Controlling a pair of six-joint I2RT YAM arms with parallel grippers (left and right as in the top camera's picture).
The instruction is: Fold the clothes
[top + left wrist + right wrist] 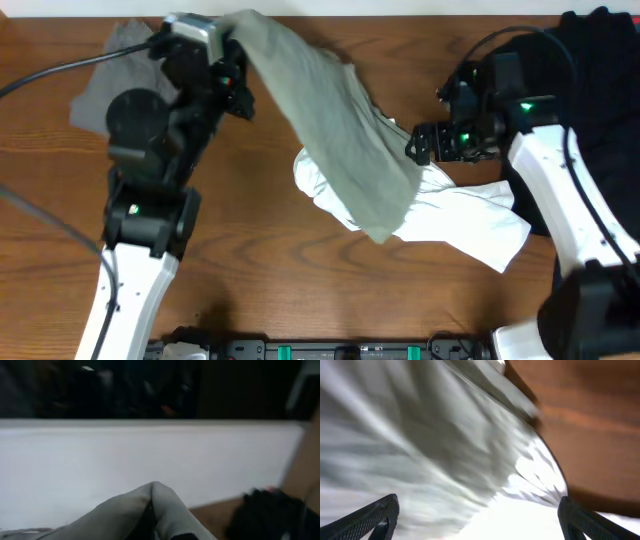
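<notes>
Shorts point(340, 130) pinched in left gripper point(236, 68), lower edge beside spread right gripper point(413, 145)

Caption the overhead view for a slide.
Left gripper holds khaki shorts up over white shirt; right gripper open beside them.

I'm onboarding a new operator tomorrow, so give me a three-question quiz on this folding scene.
1. True or false: the left gripper holds one end of the khaki shorts raised.
2. The right gripper is: A) shut, B) open, C) out of view.
3. Fill in: the lower end of the shorts drapes over a white ____.
Key: 1 true; 2 B; 3 white shirt.
</notes>
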